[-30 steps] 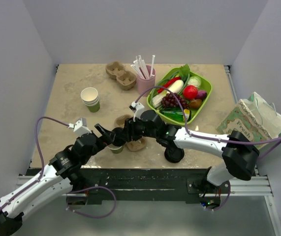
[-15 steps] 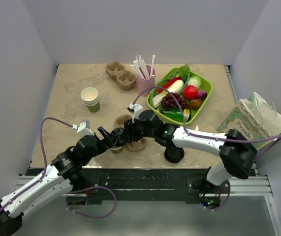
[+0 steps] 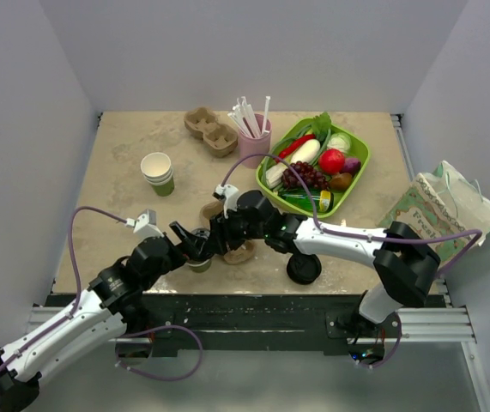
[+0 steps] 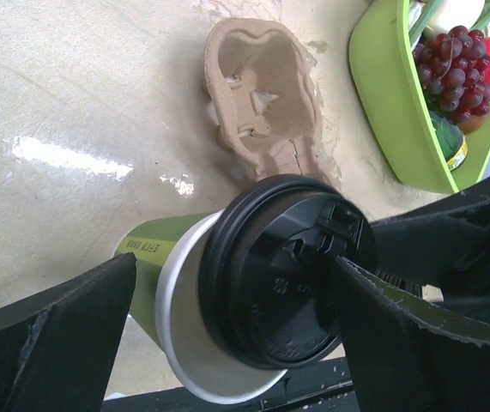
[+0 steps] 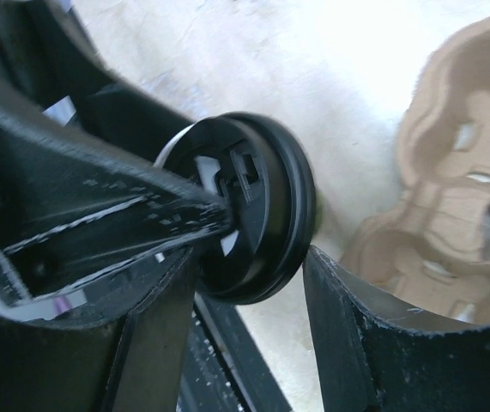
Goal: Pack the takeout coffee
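The takeout coffee [image 3: 199,263], a green-sided paper cup with a black lid [image 4: 287,275], sits at the table's near edge beside a cardboard cup carrier [image 4: 262,94]. My left gripper [image 4: 236,283] is open around the cup, one finger on its green side and the other against the lid. The lid sits askew, with the cup's white rim showing below it. My right gripper [image 5: 249,257] grips the lid's edge [image 5: 270,215] from the other side. Both grippers meet over the cup in the top view, left [image 3: 191,247] and right [image 3: 216,239].
The carrier [image 3: 238,251] lies partly under my right arm. A stack of black lids [image 3: 304,269] sits near the front edge. Behind are lidless cups [image 3: 157,172], a second carrier [image 3: 210,130], a pink straw cup [image 3: 253,142] and a green food tray [image 3: 354,184]. A paper bag [image 3: 438,210] stands at right.
My right gripper has turned a little at the lid. The left gripper and the cup have shifted slightly toward the near edge.
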Tool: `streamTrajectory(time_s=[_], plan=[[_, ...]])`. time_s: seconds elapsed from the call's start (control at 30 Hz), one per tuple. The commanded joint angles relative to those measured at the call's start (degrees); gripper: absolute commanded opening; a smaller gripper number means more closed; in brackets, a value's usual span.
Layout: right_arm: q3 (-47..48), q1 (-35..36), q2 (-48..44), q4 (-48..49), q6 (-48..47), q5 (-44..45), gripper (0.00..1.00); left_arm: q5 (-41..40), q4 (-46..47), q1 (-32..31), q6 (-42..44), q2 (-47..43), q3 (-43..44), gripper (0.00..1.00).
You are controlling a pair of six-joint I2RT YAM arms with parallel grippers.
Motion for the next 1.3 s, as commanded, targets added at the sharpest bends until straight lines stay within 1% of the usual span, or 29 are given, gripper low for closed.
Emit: streamTrajectory(time_s=[0.0,0.23,0.43,0.57,0.77,0.83,0.9,1.0,1.1,1.13,1.23,1.27], plan=[[2.3,0.9,0.4,0.7,-1.3,-5.9,0.57,0.3,1.8,0.2,-0.3,-0.3,-0.5,0.98],[3.4,1.4,1.1,0.3,-1.3,-4.5,0.58,0.8,1.6,0.2,-1.1,-0.6,-0.8,0.95],[5.2,3.0,1.9,-2.1,-3.9,-3.4,0.58,0.0,0.1,0.2,-2.3,-1.9,-0.8,0.90],[5.3,3.2,1.8,-3.0,-3.5,-3.8,0.61,-1.4,-1.8,0.2,-3.2,-2.1,-0.4,0.87],[4.8,3.1,0.4,-4.1,-2.0,-2.4,0.61,-1.7,-4.5,0.2,-4.1,-1.4,0.3,0.83],[4.4,3.1,-0.3,-3.8,-1.9,-2.4,0.61,-1.6,-4.5,0.2,-4.0,-1.4,0.1,0.77],[4.2,3.2,-1.0,-4.0,-1.9,-1.4,0.61,-1.6,-4.5,0.2,-4.0,-1.4,-0.1,0.73],[4.0,3.0,-2.1,-4.5,-1.8,0.4,0.61,-1.6,-5.0,0.2,-4.0,-1.2,0.0,0.70],[3.8,3.0,-3.4,-5.9,-1.3,2.4,0.63,-1.5,-5.5,0.2,-4.0,-1.4,0.1,0.70],[3.7,3.1,-4.3,-5.9,-0.8,3.7,0.66,-1.5,-5.5,0.2,-4.1,-1.4,0.1,0.69],[2.8,2.9,-5.7,-5.5,2.2,6.9,0.68,-1.5,-5.6,0.2,-3.9,-1.8,-0.1,0.69],[2.7,3.0,-5.7,-5.3,4.1,9.3,0.68,-1.4,-5.5,0.2,-3.8,-1.9,-0.1,0.69]])
